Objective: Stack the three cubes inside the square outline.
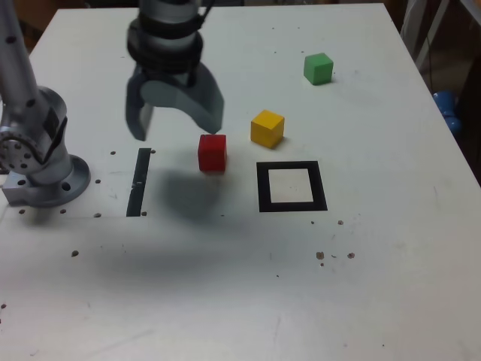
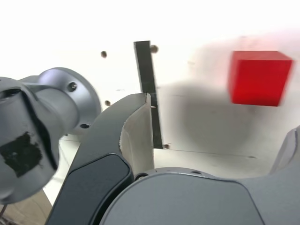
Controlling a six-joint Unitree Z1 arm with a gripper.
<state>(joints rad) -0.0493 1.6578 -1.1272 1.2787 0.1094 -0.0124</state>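
The grey two-fingered gripper (image 1: 174,120) hangs in the upper left of the exterior frame with its jaws spread wide and nothing between them, above the white matte tabletop (image 1: 225,301) and up and to the left of the small red matte cube (image 1: 212,153), which sits near the frame's centre. In the wrist picture that red cube (image 2: 259,77) shows blurred in the upper right, well clear of the dark left finger (image 2: 119,126) that is visible there. The small yellow matte cube (image 1: 267,128) sits just right of the red one and slightly higher in the exterior frame, apart from it, and the small green matte cube (image 1: 318,68) lies well off in the upper right. The black taped square outline with its white centre (image 1: 291,186) is empty, just right of and below the red cube; the straight black tape strip (image 1: 140,181) lies to the left, near the arm's grey base (image 1: 41,162). None is stacked yet. The cubes look light, rigid and hard-edged — solid blocks that should not deform — and their matte faces probably give fair friction. The sound hold is likely on two opposite flat side faces, square-on and near mid-height, since a corner pinch could twist the block. Red looks the nearest candidate — with room on either side for the fingers.
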